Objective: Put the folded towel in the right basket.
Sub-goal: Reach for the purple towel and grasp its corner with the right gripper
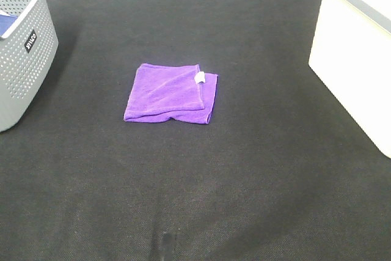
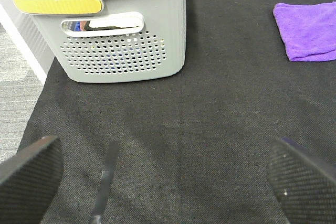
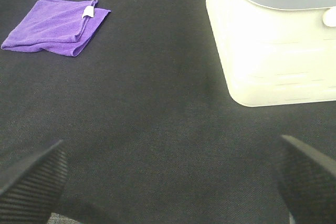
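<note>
Purple folded towel (image 1: 170, 93): laid flat on black mat (image 1: 244, 181), well apart from the white right basket (image 1: 357, 59). Judged soft, light, limp; best pinched through all layers at a folded edge, lest it unfold. Left gripper (image 2: 168, 182) and right gripper (image 3: 170, 182): jaws spread wide, nothing held. Basket interior cut off; layer count not discernible.

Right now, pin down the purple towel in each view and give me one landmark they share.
Exterior high: purple towel lies flat mid-mat, between the grey basket and the white basket.
Left wrist: purple towel cut off by the frame edge, across the mat from the grey basket.
Right wrist: purple towel whole, across the mat from the white basket.
Shared landmark: the black mat.
</note>
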{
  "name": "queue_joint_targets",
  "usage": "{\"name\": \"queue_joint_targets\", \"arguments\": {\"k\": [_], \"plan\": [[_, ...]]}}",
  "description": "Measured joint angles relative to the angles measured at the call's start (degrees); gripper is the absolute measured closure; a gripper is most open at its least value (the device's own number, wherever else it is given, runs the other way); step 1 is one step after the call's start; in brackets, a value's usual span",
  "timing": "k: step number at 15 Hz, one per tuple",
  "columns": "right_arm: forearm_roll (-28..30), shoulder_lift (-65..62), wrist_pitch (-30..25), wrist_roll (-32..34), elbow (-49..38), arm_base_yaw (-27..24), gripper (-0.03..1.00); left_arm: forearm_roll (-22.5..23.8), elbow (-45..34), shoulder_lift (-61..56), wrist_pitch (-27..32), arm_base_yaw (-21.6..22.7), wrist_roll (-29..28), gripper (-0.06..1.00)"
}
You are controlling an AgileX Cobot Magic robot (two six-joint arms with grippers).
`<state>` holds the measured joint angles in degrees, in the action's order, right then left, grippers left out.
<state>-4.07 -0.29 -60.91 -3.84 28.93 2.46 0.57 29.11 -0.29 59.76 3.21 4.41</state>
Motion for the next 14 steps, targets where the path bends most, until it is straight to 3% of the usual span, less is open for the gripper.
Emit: {"name": "queue_joint_targets", "arguments": {"k": [14], "plan": [[0.1, 0.0, 0.0, 0.0, 0.0, 0.0, -0.01, 0.0, 0.0, 0.0, 0.0, 0.0, 0.0, -0.05]]}}
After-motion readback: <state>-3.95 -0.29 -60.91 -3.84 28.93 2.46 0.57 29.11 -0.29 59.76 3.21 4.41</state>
